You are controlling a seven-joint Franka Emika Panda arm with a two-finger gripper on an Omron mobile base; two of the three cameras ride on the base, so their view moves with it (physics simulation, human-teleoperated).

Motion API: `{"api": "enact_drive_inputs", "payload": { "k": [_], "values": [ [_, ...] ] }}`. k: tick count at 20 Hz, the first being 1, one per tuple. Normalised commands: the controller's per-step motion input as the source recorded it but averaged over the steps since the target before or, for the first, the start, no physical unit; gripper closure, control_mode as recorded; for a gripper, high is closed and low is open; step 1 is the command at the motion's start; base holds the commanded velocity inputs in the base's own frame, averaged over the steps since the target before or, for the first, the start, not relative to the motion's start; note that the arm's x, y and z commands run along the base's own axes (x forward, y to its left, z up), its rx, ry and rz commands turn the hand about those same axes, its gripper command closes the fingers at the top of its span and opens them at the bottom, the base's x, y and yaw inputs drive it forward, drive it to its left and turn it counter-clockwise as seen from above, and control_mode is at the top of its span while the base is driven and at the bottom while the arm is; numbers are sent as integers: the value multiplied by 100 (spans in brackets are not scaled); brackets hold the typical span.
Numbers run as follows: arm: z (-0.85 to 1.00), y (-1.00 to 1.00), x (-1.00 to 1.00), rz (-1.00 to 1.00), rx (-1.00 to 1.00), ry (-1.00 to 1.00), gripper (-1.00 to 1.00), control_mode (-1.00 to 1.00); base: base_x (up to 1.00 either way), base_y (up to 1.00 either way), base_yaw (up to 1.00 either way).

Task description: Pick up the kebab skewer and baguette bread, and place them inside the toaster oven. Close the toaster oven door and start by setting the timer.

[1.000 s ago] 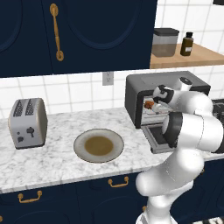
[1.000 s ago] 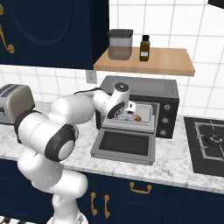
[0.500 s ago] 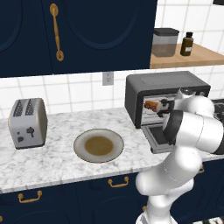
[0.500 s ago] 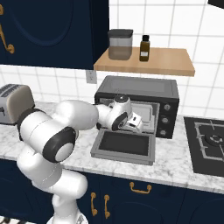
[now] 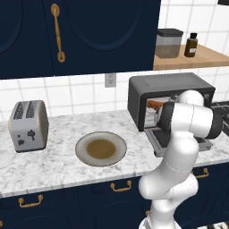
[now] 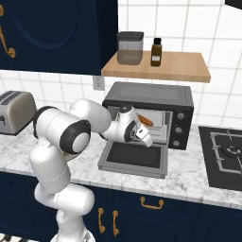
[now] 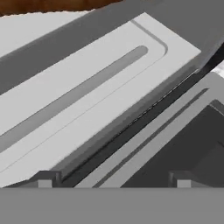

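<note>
Oven (image 6: 150, 95): far right on table, door (image 6: 134, 157) dropped open. Baguette (image 6: 145, 120) inside on rack; skewer not made out. End effector (image 6: 144, 138): fingers apart, empty, over door. Risk: withdrawing arm clips door or rack, jolting baguette; door left open.

Your marble table (image 5: 53, 167) carries the silver toaster (image 5: 28, 125), a brown-centred plate (image 5: 101, 148) and the black toaster oven (image 5: 166, 89), door dropped open.

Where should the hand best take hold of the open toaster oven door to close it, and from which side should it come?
Probably the free front edge of the toaster oven door, from below: the door lies flat, hinged at the oven. The hand is open above it.
</note>
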Motion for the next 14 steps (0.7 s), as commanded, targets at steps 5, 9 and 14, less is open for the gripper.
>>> {"api": "enact_drive_inputs", "payload": {
  "k": [5,9,14],
  "values": [
    [0,0,37,-28,4,0,-100,-100,0,0,0],
    [7,-8,-27,-15,9,0,-100,-100,0,0,0],
    [36,-3,-96,4,11,0,-100,-100,0,0,0]
  ]
}}
